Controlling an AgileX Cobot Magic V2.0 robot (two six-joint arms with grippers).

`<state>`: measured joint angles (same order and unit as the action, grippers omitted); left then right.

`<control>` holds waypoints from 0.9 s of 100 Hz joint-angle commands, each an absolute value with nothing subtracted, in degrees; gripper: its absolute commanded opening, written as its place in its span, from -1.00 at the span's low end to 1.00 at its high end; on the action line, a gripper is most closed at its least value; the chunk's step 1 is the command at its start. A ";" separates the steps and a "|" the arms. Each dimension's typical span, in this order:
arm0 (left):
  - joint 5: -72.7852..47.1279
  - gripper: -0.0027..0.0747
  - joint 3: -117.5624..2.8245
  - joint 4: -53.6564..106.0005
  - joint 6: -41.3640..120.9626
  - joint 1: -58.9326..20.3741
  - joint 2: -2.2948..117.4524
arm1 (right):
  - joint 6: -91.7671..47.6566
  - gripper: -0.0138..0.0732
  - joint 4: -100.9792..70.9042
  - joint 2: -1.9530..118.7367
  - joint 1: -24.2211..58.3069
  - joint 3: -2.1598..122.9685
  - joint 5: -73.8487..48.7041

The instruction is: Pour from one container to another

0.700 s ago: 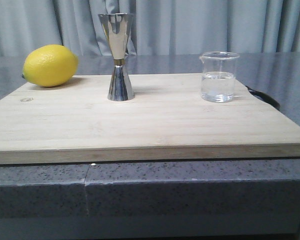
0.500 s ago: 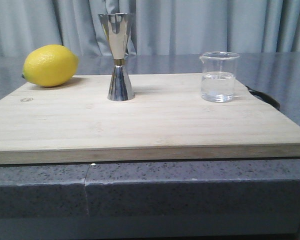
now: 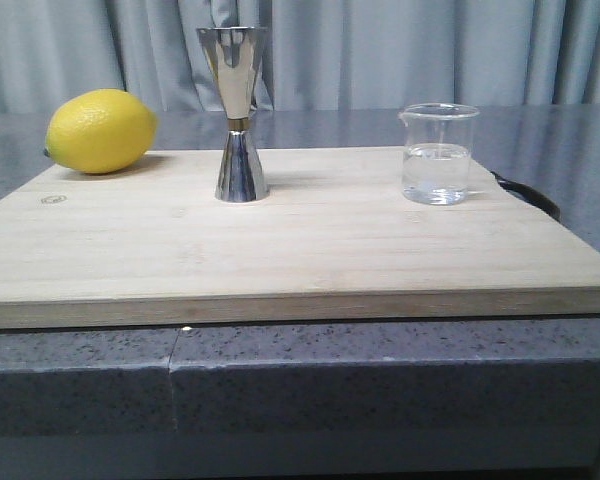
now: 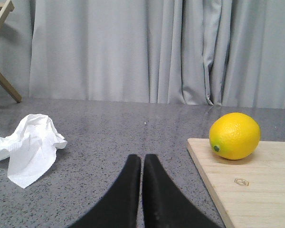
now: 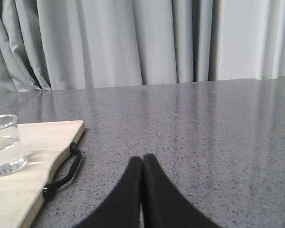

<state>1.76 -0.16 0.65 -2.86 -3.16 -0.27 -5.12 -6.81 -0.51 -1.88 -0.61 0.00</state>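
Observation:
A small clear glass beaker point(image 3: 438, 153) with clear liquid stands upright on the right side of the wooden board point(image 3: 280, 240); it also shows in the right wrist view as the beaker point(image 5: 4, 145). The tall steel jigger point(image 3: 237, 112) stands upright at the board's back middle. My left gripper point(image 4: 142, 159) is shut and empty over the grey counter, left of the board. Over the counter to the right of the board, my right gripper point(image 5: 142, 159) is shut with nothing in it. Neither gripper appears in the front view.
A yellow lemon point(image 3: 100, 130) lies at the board's back left corner, also seen as the lemon point(image 4: 234, 135). A crumpled white tissue point(image 4: 28, 145) lies on the counter left of the board. A black strap handle point(image 5: 64, 173) hangs off the board's right end.

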 commanded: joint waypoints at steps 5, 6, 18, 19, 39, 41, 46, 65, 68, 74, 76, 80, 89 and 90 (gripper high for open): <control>6.82 -0.98 0.60 0.89 -2.94 -3.61 -1.88 | -5.30 -0.84 -6.77 -1.56 -2.05 -2.10 4.62; 6.82 -0.98 0.60 0.89 -2.94 -3.61 -1.88 | -5.30 -0.84 -6.77 -1.56 -2.05 -2.10 4.62; 6.58 -0.98 0.60 0.89 -2.94 -3.61 -1.88 | -5.30 -0.84 -6.77 -1.56 -2.05 -2.10 4.76; 6.68 -0.98 0.60 0.89 -2.94 -3.61 -1.88 | -5.30 -0.84 -6.77 -1.56 -2.05 -2.10 4.99; 6.02 -0.98 -0.76 1.78 -2.94 -3.61 -1.88 | -5.30 -0.84 -6.77 -1.56 -2.05 -0.45 2.44; 5.87 -0.98 -1.23 1.92 -2.94 -3.61 -1.88 | -5.30 -0.84 -6.77 -1.56 -2.05 0.25 0.99; 4.77 -0.98 -2.65 1.92 -2.94 -3.61 -1.78 | -5.30 -0.84 -6.77 -1.56 -2.05 2.24 -2.53; -5.39 -0.98 -11.71 1.92 -2.94 -3.61 1.35 | -6.04 -0.84 -6.77 0.79 -2.05 11.94 -13.08; -6.79 -0.98 -13.50 1.92 -2.94 -3.61 2.35 | -6.99 -0.84 -6.77 1.61 -2.05 13.96 -14.89; -9.41 -0.98 -16.32 1.32 -2.94 -3.61 4.96 | -9.02 -0.84 -6.77 3.97 -2.05 17.18 -17.72; -9.85 -0.98 -17.34 0.97 -2.94 -3.61 5.60 | -9.33 -0.84 -6.77 4.87 -2.05 18.38 -18.53; -11.07 -0.98 -19.40 0.58 -2.85 -3.61 7.57 | -9.33 -0.84 -6.77 6.46 -2.05 20.57 -19.22; -11.82 -0.98 -23.26 0.00 -2.85 -3.61 11.92 | -9.33 -0.84 -6.77 10.65 -2.05 24.75 -19.10; -11.82 -0.98 -23.52 0.00 -2.85 -3.61 12.23 | -9.33 -0.84 -6.77 11.27 -2.05 25.05 -19.10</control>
<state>-14.51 -18.23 0.48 -2.86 -3.16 7.83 -8.38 -6.81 6.67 -1.88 19.97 -22.50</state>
